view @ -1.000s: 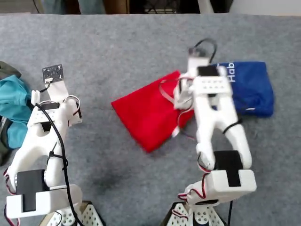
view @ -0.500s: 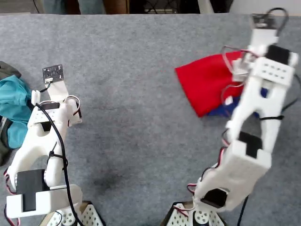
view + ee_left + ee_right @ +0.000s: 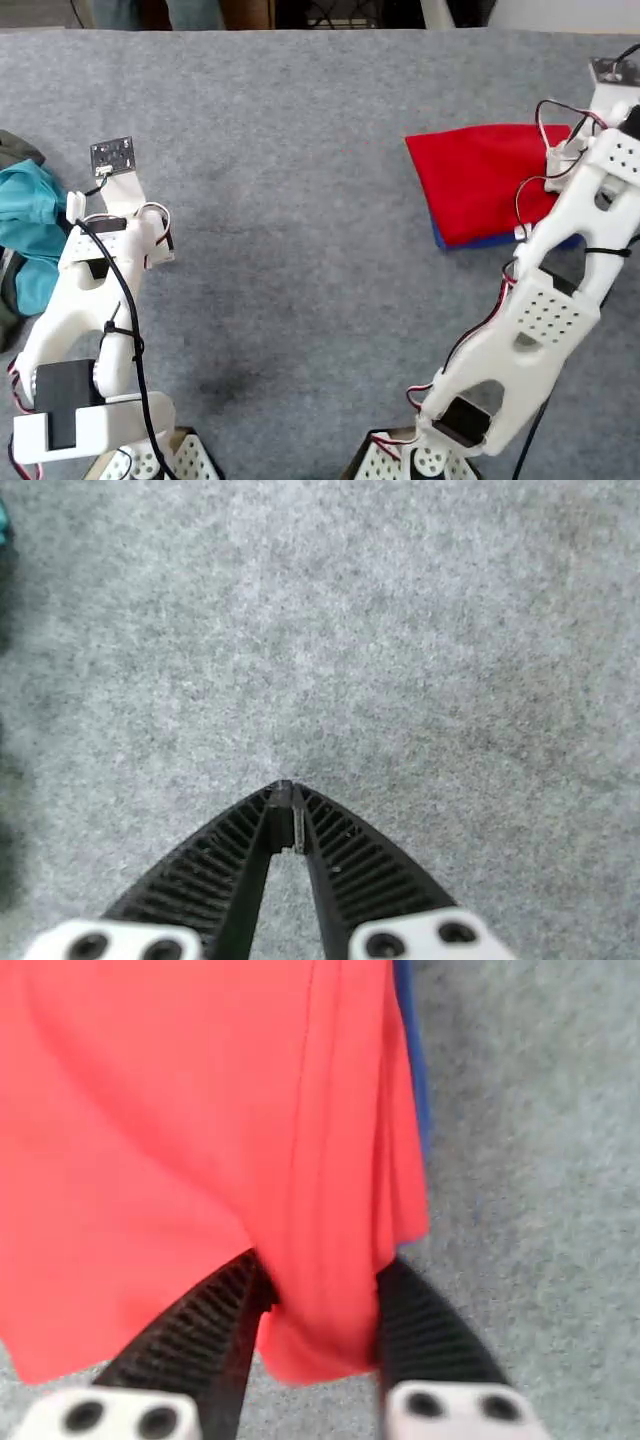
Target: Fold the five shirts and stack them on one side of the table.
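Note:
A folded red shirt (image 3: 475,180) lies at the right side of the table on top of a folded blue shirt (image 3: 482,242), whose edge peeks out beneath it. My right gripper (image 3: 322,1265) is opening on the red shirt's edge (image 3: 200,1110), with a strip of the blue shirt (image 3: 408,1050) beside it. The right arm (image 3: 560,260) stretches along the table's right edge. My left gripper (image 3: 285,792) is shut on nothing above bare grey cloth, and its arm (image 3: 95,260) stands at the left.
A heap of unfolded shirts, teal (image 3: 25,205) and dark green (image 3: 15,150), sits at the table's left edge beside the left arm. The grey table cover (image 3: 290,220) lies bare between the two arms.
The right arm has swung from the table's middle to the right, carrying the red shirt and laying it over the blue shirt. The left arm has not moved.

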